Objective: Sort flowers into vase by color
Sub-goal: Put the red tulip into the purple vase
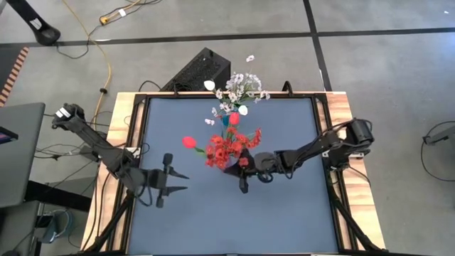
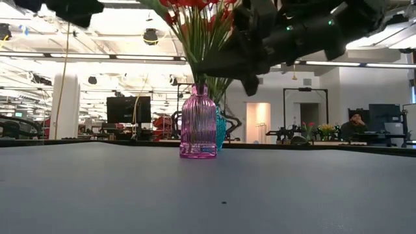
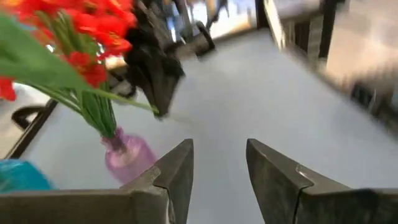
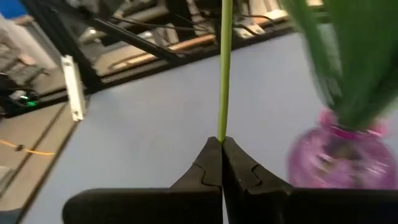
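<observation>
Right hand [image 4: 221,144] pinching green stem [image 4: 224,68], beside pink vase [image 4: 341,158], bloom probably red.

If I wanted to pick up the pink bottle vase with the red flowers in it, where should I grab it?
Probably grip the pink vase around its ribbed body, coming in level from the side. It stands upright, and the red flowers fill its mouth and spread above, blocking the top. Keep to the side away from the teal vase close behind it.

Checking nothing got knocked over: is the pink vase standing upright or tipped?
Upright. In the low view the pink vase stands on its base on the table, red flowers rising from its neck.
</observation>
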